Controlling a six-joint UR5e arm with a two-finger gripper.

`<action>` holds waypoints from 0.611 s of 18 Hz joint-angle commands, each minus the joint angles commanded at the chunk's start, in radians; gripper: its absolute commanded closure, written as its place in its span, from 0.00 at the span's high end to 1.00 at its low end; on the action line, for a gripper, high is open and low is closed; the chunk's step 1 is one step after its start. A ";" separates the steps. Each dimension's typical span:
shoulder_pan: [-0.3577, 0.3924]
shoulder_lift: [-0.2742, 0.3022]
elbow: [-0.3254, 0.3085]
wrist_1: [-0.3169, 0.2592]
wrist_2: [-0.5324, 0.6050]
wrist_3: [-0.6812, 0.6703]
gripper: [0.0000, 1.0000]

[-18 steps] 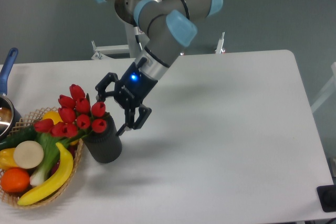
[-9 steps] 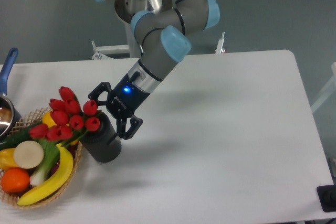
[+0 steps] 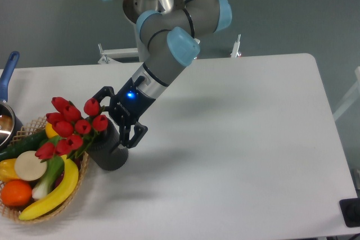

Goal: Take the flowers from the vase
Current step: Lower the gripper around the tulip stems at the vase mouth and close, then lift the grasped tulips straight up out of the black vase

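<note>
— Where are the flowers (image 3: 70,127)?

— In the vase (image 3: 108,153), leaning left over the wicker basket (image 3: 67,202) at the table's (image 3: 242,139) left edge.

— And you?

— My gripper (image 3: 116,117) is at the vase's mouth, fingers (image 3: 134,133) spread apart either side of the stems, clamped on nothing that I can see.

White counter (image 3: 242,139) with rounded far-right corner, matte surface, soft diffuse shadows. Behind it a plain grey-teal wall (image 3: 292,9). Metal mounting bracket (image 3: 115,54) at the counter's far edge. Small dark object (image 3: 351,213) at lower right, unidentifiable.
</note>
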 joint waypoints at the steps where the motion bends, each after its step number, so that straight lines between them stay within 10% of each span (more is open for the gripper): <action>1: 0.000 0.009 -0.008 0.000 0.000 0.003 1.00; 11: 0.006 0.098 -0.110 0.002 -0.037 0.120 0.30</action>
